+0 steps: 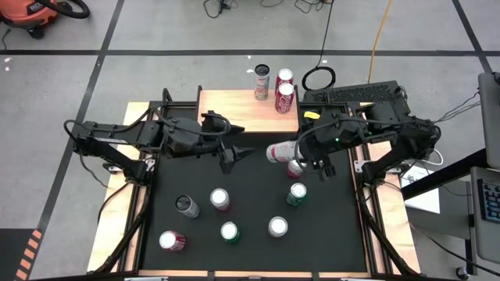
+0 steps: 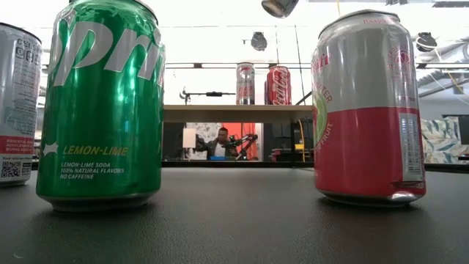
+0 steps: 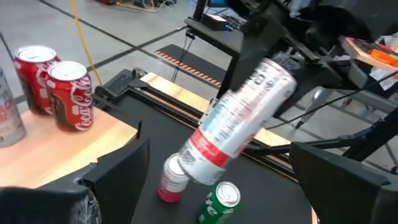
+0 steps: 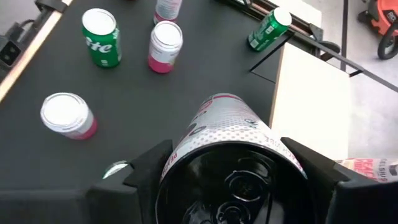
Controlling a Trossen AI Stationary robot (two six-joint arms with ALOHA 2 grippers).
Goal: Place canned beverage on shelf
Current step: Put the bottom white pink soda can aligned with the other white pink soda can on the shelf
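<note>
Canned beverage [image 1: 279,152], silver and red, lies tilted, pinched in the right claw [image 1: 301,154] near the shelf [image 1: 234,112]; it could knock cans [image 1: 284,97] standing there.

One camera looks straight down on the whole table [image 1: 258,195]. One sits low on the table, very close to two cans, facing the shelf [image 2: 234,112]. Each wrist camera looks down past its fingers. All see cans.
</note>
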